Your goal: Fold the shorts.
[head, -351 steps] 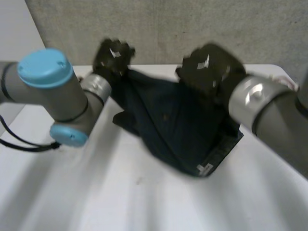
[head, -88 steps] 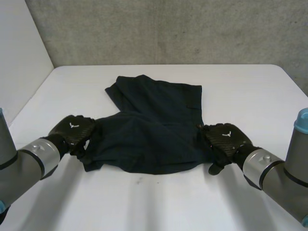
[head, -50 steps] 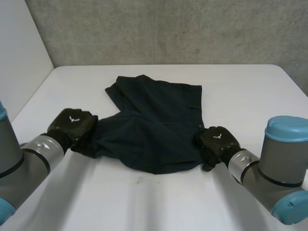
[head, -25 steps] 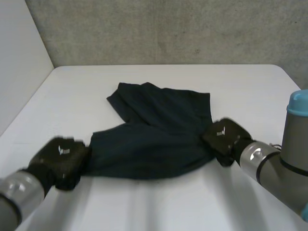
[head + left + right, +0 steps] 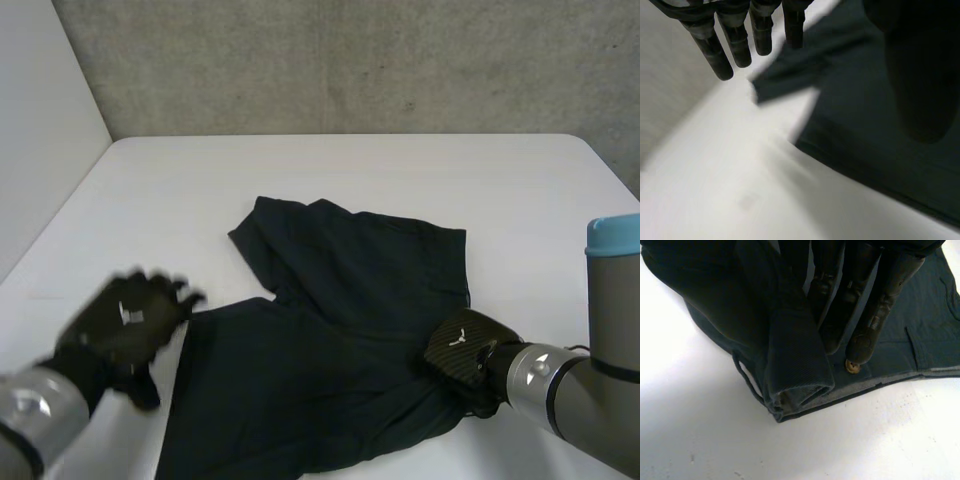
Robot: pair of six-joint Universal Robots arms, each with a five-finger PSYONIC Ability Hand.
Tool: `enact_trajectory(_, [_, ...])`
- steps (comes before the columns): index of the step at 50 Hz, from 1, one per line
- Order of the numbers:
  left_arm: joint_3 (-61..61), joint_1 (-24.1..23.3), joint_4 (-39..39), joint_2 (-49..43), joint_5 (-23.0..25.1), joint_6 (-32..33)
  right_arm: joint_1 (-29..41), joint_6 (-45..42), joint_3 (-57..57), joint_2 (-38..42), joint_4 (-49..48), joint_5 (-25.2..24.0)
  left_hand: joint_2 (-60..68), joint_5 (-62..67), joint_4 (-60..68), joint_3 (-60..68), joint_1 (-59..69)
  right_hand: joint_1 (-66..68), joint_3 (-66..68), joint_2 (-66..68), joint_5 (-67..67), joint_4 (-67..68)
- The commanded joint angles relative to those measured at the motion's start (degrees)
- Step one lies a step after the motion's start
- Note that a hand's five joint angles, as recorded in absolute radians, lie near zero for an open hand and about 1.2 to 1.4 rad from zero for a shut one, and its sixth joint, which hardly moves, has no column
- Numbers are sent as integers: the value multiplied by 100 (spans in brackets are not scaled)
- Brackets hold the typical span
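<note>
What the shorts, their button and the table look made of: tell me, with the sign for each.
Shorts: woven cloth, probably cotton twill, matte dark blue-green; fine weave lines show on the rolled edge.
Button: apparently metal, brassy; small, round and yellowish with a slight shine.
Table: smooth white, faintly glossy top, perhaps laminate; its material is uncertain.

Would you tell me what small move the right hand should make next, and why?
Probably open the right hand and let go. The shorts lie spread on the table, and the left hand is open beside them, holding nothing. The right one pinches a rolled fold at their near right edge, so that edge is bunched.
</note>
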Motion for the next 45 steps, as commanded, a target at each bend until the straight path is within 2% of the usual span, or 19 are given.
enact_trajectory(1, [990, 170, 1104, -1070, 261, -44, -21, 43, 229, -6, -266, -8, 552, 560, 559, 519, 622, 2411, 1234, 1308, 1422, 1193])
enact_trajectory(5, [1773, 153, 1097, -2101, 341, -167, -21, 52, 361, -6, -424, -17, 908, 916, 915, 875, 978, 2411, 1234, 1308, 1422, 1193])
enact_trajectory(10, [3240, 65, 886, -3674, 341, -755, -12, 52, 536, -6, -688, -8, 1680, 1688, 1687, 1647, 1750, 2411, 1234, 1308, 1422, 1193])
enact_trajectory(19, [5340, -41, 175, -5458, 385, -1248, -12, 245, 607, 64, -881, -26, 2320, 2328, 2328, 2288, 2391, 2411, 1234, 1308, 1422, 1193])
enact_trajectory(27, [6783, -76, -283, -6391, 376, -1293, -21, 254, 633, 81, -908, -17, 2288, 2296, 2295, 2256, 2359, 2411, 1234, 1308, 1422, 1193])
enact_trajectory(37, [7989, -173, -705, -7192, 358, -1266, -21, 254, 739, 82, -1004, -17, 2388, 2396, 2396, 2356, 2459, 2411, 1234, 1308, 1422, 1193])
enact_trajectory(42, [8305, -208, -1083, -7421, 385, -1249, -21, 254, 756, 81, -1004, -17, 3413, 3421, 3420, 3380, 3483, 2411, 1234, 1308, 1422, 1193])
enact_trajectory(45, [8341, -225, -1197, -7447, 385, -1231, -21, 254, 756, 81, -1013, -17, 4757, 4765, 4765, 4725, 4828, 2411, 1234, 1308, 1422, 1193])
